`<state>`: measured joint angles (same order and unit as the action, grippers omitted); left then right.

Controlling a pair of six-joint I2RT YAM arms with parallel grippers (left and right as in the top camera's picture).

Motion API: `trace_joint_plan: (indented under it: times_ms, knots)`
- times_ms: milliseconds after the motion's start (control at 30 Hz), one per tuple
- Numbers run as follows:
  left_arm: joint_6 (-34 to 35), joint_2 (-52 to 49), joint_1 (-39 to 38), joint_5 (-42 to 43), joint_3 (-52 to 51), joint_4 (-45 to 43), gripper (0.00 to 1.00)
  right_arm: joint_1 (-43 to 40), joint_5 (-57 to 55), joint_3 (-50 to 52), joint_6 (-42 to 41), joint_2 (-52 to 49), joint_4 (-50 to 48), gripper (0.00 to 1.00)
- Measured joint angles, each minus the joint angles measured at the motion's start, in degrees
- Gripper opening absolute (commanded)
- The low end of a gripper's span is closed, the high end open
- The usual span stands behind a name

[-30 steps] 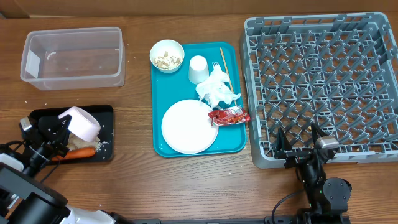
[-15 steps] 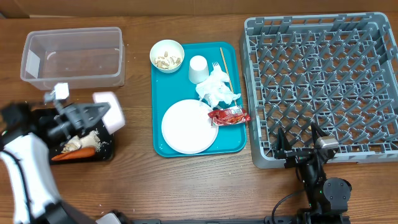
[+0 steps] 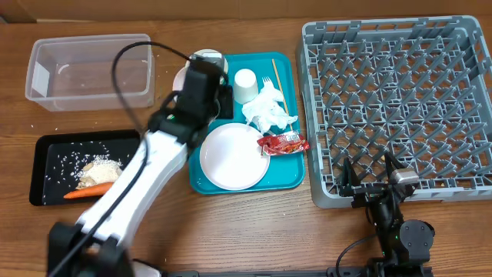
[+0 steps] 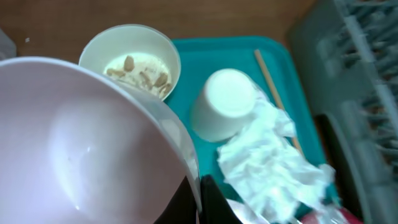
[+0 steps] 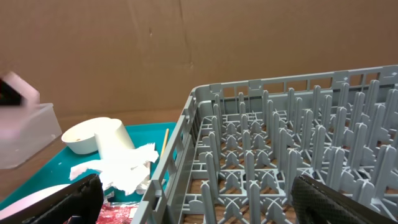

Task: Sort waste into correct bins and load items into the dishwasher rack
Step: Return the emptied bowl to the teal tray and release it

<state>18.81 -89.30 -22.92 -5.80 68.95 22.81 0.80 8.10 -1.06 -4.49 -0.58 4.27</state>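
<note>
My left gripper (image 4: 199, 198) is shut on the rim of an empty pale pink bowl (image 4: 81, 143), held over the far-left corner of the teal tray (image 3: 288, 178). Beneath it sit a second bowl (image 4: 134, 62) with nut scraps, an upturned cup (image 4: 227, 102) and the crumpled napkin (image 4: 273, 162). The plate (image 3: 234, 158) and red wrapper (image 3: 283, 142) also lie on the tray. The carrot (image 3: 88, 192), beige scraps (image 3: 100, 168) and rice are in the black tray (image 3: 46, 146). My right gripper (image 5: 205, 205) is open at the front edge of the dishwasher rack (image 3: 400, 100).
The clear tub (image 3: 88, 69) stands at the far left with nothing in it. A thin wooden stick (image 4: 273, 87) and a white fork (image 3: 266, 81) lie by the cup. My left arm (image 3: 146, 165) stretches diagonally across the table between the black tray and the teal tray.
My left arm swung from the black tray up and right to the teal tray's far corner, carrying the bowl. The right arm stayed still.
</note>
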Motion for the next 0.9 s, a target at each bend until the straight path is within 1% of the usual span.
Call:
trace_joint_plan:
  times_ms: [33, 100, 200, 233, 300, 333, 400, 433, 567, 633, 733, 800, 867, 900]
  knots:
    - [0.46, -3.8, 0.02, -1.36, 0.0, -2.19, 0.05, 0.0, -0.02, 0.0, 0.02, 0.0, -0.04, 1.0]
    - [0.76, -7.93, 0.02, -2.47, -0.09, -5.77, 0.05, 0.0, -0.02, 0.0, 0.0, 0.0, 0.02, 1.0]
    - [0.79, -11.89, 0.02, -2.82, -0.09, -9.4, 0.06, 0.0, -0.02, 0.0, 0.02, 0.0, 0.0, 1.0]
    - [0.81, -12.5, 0.02, -2.49, -0.09, -9.55, 0.1, 0.0, -0.02, 0.0, 0.02, 0.0, 0.0, 1.0]
    - [0.94, -13.84, -0.02, -1.42, -0.09, -9.64, 0.15, 0.0, 0.0, 0.0, 0.0, 0.0, 0.02, 1.0]
    - [0.98, -14.6, -0.17, -0.98, -0.09, -9.53, 0.24, 0.0, 0.0, 0.0, 0.0, 0.0, 0.0, 1.0]
    - [1.25, -15.45, -0.37, -0.42, -0.09, -9.49, 0.36, 0.0, 0.0, 0.0, 0.0, 0.0, 0.0, 1.0]
    - [1.2, -15.65, -0.39, -0.24, -0.09, -9.38, 0.45, 0.0, -0.02, 0.0, 0.02, 0.0, -0.02, 1.0]
    - [0.81, -15.78, -0.48, 0.02, -0.09, -8.9, 0.54, 0.0, 0.0, 0.0, 0.0, 0.0, 0.02, 1.0]
    - [0.61, -15.78, -0.48, -0.07, 0.17, -7.13, 0.59, 0.0, 0.0, 0.0, 0.0, 0.0, -0.02, 1.0]
    - [-0.11, -15.78, -0.37, -0.96, 3.85, -2.16, 0.61, 0.0, 0.0, 0.0, 0.0, 0.0, 0.02, 1.0]
    - [-0.79, -15.78, 0.31, -1.4, 11.41, 2.14, 0.68, 0.0, -0.02, 0.0, 0.02, 0.0, -0.07, 1.0]
    - [-1.05, -15.78, 1.75, -0.52, 18.1, 8.55, 0.68, 0.0, -0.02, 0.0, 0.02, -0.02, 0.0, 1.0]
    - [-1.01, -16.22, 2.89, 1.38, 22.56, 15.32, 0.68, 0.0, 0.0, 0.0, 0.0, 0.0, -0.04, 1.0]
